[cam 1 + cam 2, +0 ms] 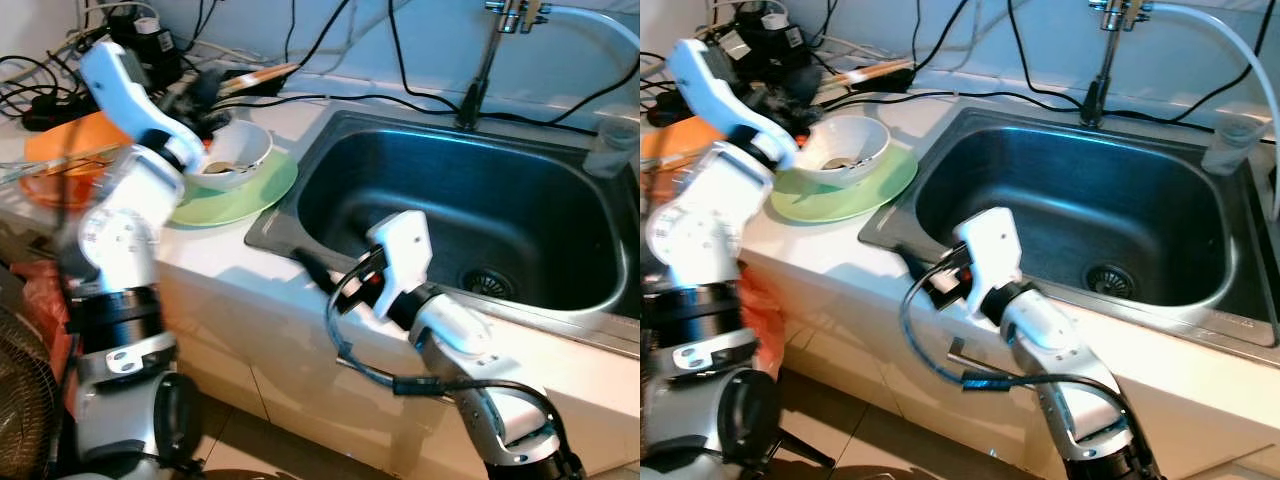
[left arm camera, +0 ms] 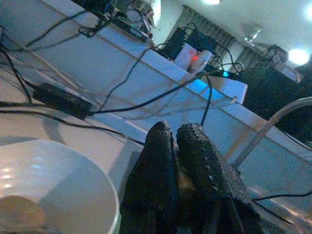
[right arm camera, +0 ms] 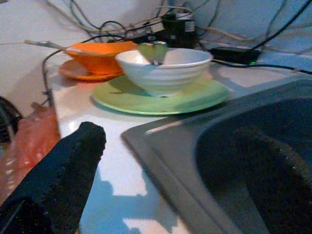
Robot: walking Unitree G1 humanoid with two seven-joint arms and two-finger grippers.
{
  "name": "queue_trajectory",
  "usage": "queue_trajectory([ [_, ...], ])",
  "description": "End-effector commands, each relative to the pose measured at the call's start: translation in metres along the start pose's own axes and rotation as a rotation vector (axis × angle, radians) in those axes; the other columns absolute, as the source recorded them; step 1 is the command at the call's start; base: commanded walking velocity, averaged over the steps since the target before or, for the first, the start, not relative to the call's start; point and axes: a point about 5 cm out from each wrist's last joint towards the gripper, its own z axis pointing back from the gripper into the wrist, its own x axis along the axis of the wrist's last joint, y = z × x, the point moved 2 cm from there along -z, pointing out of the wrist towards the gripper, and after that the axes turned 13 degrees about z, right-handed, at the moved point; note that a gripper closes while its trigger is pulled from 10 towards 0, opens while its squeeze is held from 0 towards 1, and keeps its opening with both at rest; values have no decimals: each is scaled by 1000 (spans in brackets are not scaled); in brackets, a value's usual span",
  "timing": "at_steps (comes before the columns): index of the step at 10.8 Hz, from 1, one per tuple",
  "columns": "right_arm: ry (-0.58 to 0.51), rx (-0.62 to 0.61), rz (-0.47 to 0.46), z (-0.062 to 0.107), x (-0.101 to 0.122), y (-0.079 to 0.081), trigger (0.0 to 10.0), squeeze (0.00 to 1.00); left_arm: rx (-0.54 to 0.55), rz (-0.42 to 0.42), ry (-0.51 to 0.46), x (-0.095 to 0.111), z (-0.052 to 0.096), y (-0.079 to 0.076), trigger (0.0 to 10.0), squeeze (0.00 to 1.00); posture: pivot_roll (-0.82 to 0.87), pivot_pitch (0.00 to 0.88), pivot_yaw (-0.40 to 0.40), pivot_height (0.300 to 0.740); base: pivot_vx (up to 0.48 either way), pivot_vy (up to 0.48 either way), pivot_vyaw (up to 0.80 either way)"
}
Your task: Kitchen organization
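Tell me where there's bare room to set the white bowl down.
Free: the sink basin, bare around its drain, and the counter strip between the green plate and the sink's near-left corner. Crowded: behind the white bowl, where cables sit, and to its left, where the orange dishes sit.

Sink point(image 1: 330, 190): brushed metal, dull sheen. Beside it, white bowl point(image 1: 245, 150): glossy, ribbed glaze, on smooth green plate point(image 1: 250, 195). Left gripper fingers point(image 2: 204, 165): black, pebbled, matt.

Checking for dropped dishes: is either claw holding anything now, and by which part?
A stick is held by one end. The left claw is shut on it beside the white bowl; the right claw hangs open at the sink corner.
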Motion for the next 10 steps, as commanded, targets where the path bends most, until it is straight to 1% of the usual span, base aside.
queue_trajectory([
  [1, 2, -53, 14, 0, 0, -10, 10000, 0, -43, -8, 7, -3, -3, -8, 0, 0, -1, 0, 61, 740, 0, 0, 0],
  [2, 4, -128, 17, 1, 0, -22, 10000, 0, -71, 4, 19, -12, -5, -14, 0, 0, -6, 0, 58, 740, 0, 0, 0],
  [3, 0, -186, 18, 3, 1, -31, 10000, 0, -95, 19, 21, -18, -7, -20, 0, 0, -10, 0, 55, 740, 0, 0, 0],
  [5, -20, -310, 5, 7, 5, -53, 10000, 0, -195, 48, 54, -37, -9, -37, 0, 0, -24, 0, 50, 740, 0, 0, 0],
  [6, -15, -359, 18, 10, 5, -61, 10000, 831, -213, 37, 69, -44, -10, -41, 0, 0, -33, 0, 47, 740, 0, 0, 0],
  [7, -9, -389, 21, 14, 5, -69, 10000, 1000, -234, 46, 92, -56, -9, -44, 0, 0, -49, 0, 46, 740, 0, 0, 0],
  [8, -12, -405, 8, 17, 6, -74, 10000, 1000, -255, 75, 114, -68, -9, -46, 0, 0, -58, 0, 45, 740, 0, 0, 0],
  [9, -23, -415, -23, 19, 8, -76, 10000, 0, -275, 89, 128, -76, -8, -48, 0, 0, -63, 0, 43, 740, 0, 0, 0],
  [10, -48, -418, -66, 18, 12, -78, 10000, 0, -275, 106, 150, -88, -7, -44, 0, 0, -66, 0, 42, 740, 0, 0, 0],
])
